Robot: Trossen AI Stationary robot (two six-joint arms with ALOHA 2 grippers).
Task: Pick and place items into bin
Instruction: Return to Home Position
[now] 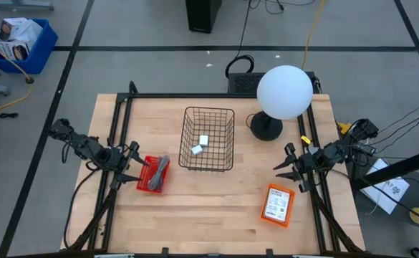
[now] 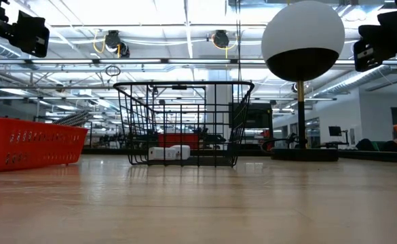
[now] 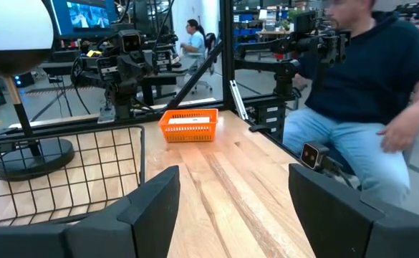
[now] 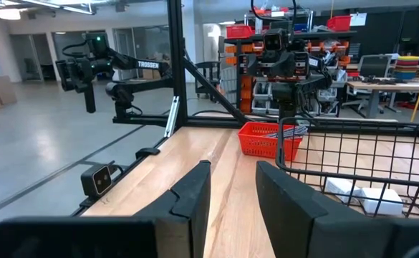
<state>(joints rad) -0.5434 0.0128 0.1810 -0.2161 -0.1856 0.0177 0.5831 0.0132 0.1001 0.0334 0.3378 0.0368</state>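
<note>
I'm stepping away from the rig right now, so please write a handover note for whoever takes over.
Left gripper: open, empty, beside the red basket.
Right gripper: open, empty, near the table's right edge.
Red basket holds grey cables. The orange basket holds a white printed packet. The black wire basket holds two white blocks.
Done: no loose item shows outside the baskets.
Left: probably only parking both arms.

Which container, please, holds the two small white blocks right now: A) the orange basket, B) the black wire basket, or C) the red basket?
B: in the high view the two white blocks lie inside the black wire basket, while the red basket holds grey cables and the orange basket holds a printed box.
</note>
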